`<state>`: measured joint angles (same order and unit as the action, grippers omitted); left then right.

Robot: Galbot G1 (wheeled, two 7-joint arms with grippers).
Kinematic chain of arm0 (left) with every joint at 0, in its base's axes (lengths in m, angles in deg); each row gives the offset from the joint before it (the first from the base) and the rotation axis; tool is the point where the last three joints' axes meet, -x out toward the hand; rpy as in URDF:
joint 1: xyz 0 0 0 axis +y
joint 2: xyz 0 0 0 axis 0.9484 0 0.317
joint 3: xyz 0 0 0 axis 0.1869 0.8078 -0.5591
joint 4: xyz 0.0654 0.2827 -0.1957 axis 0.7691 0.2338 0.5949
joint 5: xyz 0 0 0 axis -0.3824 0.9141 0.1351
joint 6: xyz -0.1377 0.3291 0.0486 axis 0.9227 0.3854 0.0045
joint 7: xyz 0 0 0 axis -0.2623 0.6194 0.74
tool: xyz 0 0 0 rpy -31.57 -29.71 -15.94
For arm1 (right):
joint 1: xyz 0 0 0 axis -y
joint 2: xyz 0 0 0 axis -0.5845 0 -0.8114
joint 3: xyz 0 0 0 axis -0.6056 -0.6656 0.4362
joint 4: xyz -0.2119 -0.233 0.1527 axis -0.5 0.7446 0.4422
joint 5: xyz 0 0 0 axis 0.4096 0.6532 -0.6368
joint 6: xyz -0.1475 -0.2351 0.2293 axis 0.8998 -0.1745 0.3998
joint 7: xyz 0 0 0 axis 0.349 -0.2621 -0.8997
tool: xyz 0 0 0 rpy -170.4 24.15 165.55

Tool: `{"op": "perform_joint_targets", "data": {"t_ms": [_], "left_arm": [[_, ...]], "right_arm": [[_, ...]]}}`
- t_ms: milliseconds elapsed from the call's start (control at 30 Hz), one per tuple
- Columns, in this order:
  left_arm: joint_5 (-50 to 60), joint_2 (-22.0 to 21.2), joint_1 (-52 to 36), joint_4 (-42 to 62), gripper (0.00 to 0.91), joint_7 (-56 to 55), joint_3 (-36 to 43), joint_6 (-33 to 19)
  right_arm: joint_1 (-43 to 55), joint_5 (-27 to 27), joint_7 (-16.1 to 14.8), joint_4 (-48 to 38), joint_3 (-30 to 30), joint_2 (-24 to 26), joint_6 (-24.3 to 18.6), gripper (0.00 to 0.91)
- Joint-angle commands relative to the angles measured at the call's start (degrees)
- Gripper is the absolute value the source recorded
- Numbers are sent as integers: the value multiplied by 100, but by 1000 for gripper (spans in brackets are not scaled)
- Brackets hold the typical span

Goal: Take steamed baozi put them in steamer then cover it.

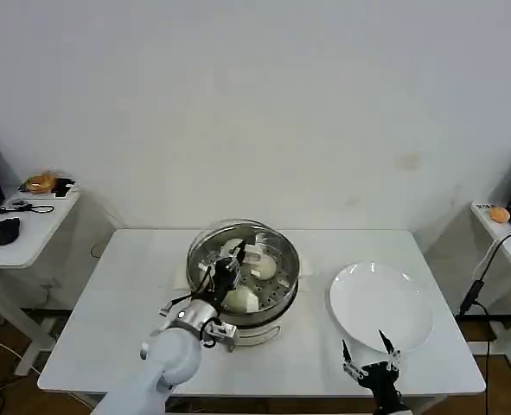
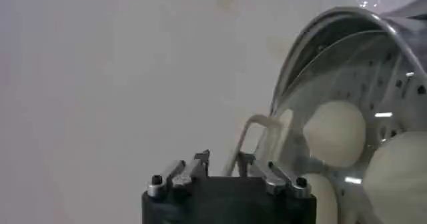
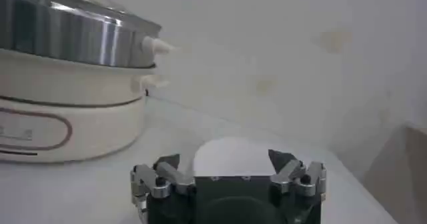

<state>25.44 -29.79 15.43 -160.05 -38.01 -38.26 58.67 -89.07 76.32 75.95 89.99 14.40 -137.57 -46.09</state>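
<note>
white rectangular work table (image 1: 134, 294) in the middle. round flat white plate (image 1: 381, 304) sits on the table's right part. small white side table (image 1: 30, 232) left of the work table, carrying a black mouse-like object (image 1: 5, 230) and an orange item (image 1: 41, 182). plain white wall (image 1: 255, 104) behind the work table.

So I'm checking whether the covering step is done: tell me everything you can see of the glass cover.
The cover is a round clear glass lid with a metal rim and a pale beige bar handle. It sits on the steamer near the table's middle, and the baozi show through the glass. The left gripper is over it at the handle, fingers shut on the bar. Whether the rim is fully seated all round cannot be told.
</note>
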Motion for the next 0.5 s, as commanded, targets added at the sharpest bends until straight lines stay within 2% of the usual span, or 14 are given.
{"op": "perform_joint_targets", "data": {"t_ms": [33,333,500], "left_arm": [[64,8,-12,7,0,-10,-1,-64],[262,24,55,-119,0,-64,-56,-86],[991,-32,94,-187,0,-117,-198,-301]], "right_arm": [[-6,-2,-1,2,-3,-2,-7,907],[-5,11,0,-5,-34,-10,-11,907],[-13,14,-1,-6,-33,-9,-13,907]]}}
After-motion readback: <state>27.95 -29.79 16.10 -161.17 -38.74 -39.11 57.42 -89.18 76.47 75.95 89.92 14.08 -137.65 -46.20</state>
